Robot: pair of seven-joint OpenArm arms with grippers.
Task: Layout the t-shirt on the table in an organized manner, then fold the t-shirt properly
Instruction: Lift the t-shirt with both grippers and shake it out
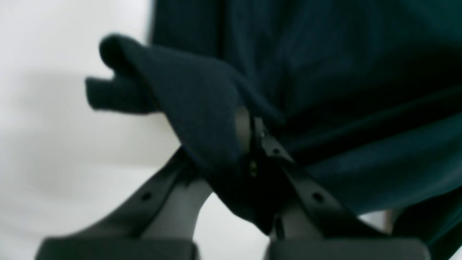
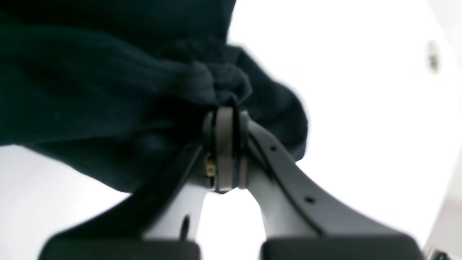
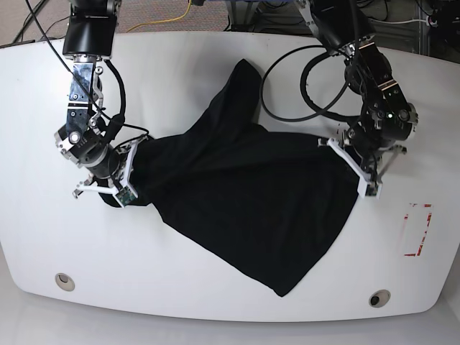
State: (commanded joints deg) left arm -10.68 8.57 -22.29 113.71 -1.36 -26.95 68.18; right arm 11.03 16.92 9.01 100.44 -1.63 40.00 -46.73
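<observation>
The black t-shirt [image 3: 244, 187] lies stretched and rumpled across the middle of the white table [image 3: 215, 287], one end trailing toward the back, a corner pointing to the front. My left gripper [image 1: 249, 122] is shut on a fold of the t-shirt [image 1: 202, 104] at its right side in the base view, where the left gripper [image 3: 357, 171] sits at the cloth's edge. My right gripper [image 2: 225, 115] is shut on bunched t-shirt fabric [image 2: 202, 83] at the cloth's left end, the right gripper [image 3: 128, 176] low over the table.
Two round grommet holes [image 3: 65, 281] [image 3: 379, 297] sit near the front edge. Red tape marks [image 3: 417, 230] lie at the right. Black cables [image 3: 302, 86] loop over the table behind the shirt. Floor and cables lie beyond the far edge.
</observation>
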